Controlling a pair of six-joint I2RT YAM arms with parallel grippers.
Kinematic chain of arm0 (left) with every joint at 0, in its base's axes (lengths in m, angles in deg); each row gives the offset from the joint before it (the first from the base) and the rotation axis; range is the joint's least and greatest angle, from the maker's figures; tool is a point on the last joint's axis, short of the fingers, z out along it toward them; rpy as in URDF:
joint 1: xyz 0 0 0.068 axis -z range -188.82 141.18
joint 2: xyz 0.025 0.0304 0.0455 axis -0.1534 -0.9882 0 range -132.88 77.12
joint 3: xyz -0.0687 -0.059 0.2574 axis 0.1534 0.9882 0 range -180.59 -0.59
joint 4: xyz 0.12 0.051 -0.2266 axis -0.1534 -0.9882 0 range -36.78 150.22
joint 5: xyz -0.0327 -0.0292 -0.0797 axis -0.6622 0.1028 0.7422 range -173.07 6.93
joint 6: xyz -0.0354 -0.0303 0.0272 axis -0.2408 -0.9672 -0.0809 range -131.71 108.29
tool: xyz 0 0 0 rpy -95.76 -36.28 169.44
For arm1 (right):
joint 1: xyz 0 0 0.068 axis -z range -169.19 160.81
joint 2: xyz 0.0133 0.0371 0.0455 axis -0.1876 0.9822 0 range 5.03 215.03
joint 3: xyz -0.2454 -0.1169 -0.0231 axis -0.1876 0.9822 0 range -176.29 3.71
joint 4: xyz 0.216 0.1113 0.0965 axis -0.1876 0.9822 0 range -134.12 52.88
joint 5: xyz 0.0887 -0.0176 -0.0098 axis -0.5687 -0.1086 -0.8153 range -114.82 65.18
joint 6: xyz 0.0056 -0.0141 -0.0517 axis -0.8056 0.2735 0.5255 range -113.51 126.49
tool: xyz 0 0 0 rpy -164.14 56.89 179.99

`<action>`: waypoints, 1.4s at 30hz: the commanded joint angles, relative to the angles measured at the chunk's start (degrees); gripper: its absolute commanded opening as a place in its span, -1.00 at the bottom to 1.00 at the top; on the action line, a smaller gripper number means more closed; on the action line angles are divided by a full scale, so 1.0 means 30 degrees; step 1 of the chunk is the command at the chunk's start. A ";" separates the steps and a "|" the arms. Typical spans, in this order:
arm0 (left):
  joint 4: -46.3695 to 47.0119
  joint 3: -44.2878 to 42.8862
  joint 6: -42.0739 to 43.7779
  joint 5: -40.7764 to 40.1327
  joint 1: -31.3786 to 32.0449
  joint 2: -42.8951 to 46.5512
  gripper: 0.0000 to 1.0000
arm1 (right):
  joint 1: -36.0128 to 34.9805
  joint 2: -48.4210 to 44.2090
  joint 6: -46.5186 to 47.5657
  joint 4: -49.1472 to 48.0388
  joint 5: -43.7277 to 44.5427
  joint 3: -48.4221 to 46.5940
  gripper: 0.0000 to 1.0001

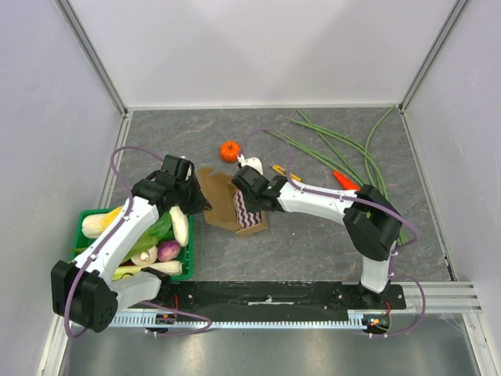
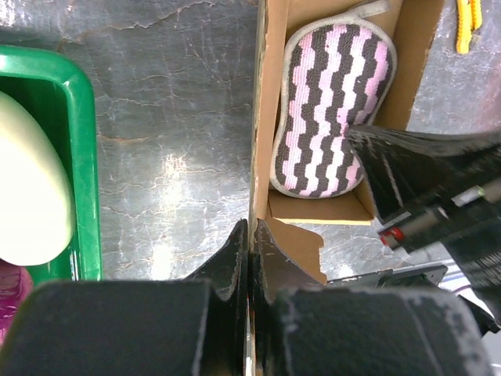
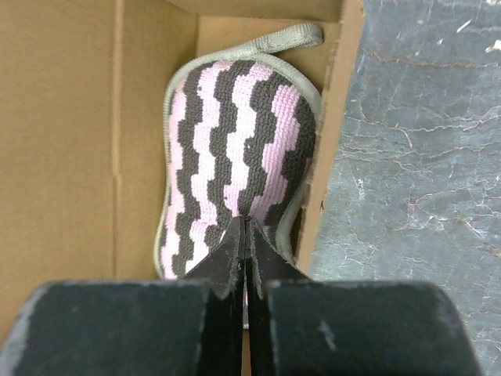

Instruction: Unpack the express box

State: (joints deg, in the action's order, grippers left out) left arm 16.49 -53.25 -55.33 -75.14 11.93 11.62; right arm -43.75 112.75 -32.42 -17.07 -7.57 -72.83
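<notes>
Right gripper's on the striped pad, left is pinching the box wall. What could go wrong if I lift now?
1. The right gripper pinches only the middle of the striped pad, so it may slip free.
2. The pad lies close against the express box wall and could drag the box up; the left gripper holds just a thin cardboard edge that may bend or slip.

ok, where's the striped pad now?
Top view, table centre: striped pad lies inside the open express box, right of the green crate, middle pinched by the right end effector.
</notes>
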 commanded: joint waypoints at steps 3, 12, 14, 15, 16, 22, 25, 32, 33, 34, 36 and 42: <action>0.0015 -0.0785 0.1120 -0.1087 0.0055 -0.0405 -0.97 | -0.0181 -0.2127 -0.0592 -0.1252 0.0019 0.0227 -1.00; -0.0074 -0.0931 0.1179 -0.0914 0.0055 -0.0405 -0.96 | -0.0181 -0.1984 -0.0299 -0.1199 -0.0157 -0.0181 -1.00; -0.0074 -0.1077 0.1034 -0.0825 0.0055 -0.0318 -0.97 | -0.0181 -0.1138 -0.0270 -0.0494 0.0165 -0.0881 -1.00; -0.0074 -0.1165 0.0975 -0.0680 0.0055 -0.0317 -0.96 | -0.0210 -0.0813 -0.0241 0.0234 0.0340 -0.1089 -0.94; -0.0074 -0.1224 0.0800 -0.0591 0.0084 -0.0259 -0.96 | -0.0268 -0.0549 -0.0270 0.0561 0.0545 -0.1323 -0.86; -0.0191 -0.1459 0.0388 -0.0209 0.0142 -0.0113 -0.96 | -0.0561 0.0742 -0.0593 0.2496 0.2683 -0.2291 -0.18; -0.0191 -0.1459 0.0301 -0.0064 0.0114 -0.0141 -0.97 | -0.0562 0.1299 -0.0622 0.2908 0.3066 -0.2438 0.05; -0.0161 -0.1283 0.0271 0.0142 0.0172 -0.0170 -0.97 | -0.0679 0.2587 -0.0505 0.3113 0.3593 -0.2761 0.38; -0.0161 -0.1283 0.0300 0.0142 0.0172 -0.0142 -0.96 | -0.0679 0.2705 -0.0562 0.3084 0.3478 -0.2761 0.39; -0.0190 -0.1254 0.0300 0.0142 0.0172 -0.0170 -0.97 | -0.0679 0.2822 -0.0563 0.3055 0.3360 -0.2732 0.39; -0.0161 -0.1254 0.0300 0.0113 0.0172 -0.0141 -0.97 | -0.0679 0.3144 -0.0679 0.2879 0.3155 -0.2557 0.38; -0.0190 -0.1312 0.0417 -0.0005 0.0201 -0.0112 -0.97 | -0.0562 0.3701 -0.0798 0.2206 0.1897 -0.1707 0.23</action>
State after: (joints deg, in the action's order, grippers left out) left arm 16.01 -55.39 -53.71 -75.45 12.33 10.20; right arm -45.98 120.97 -34.04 -10.40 -0.46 -79.80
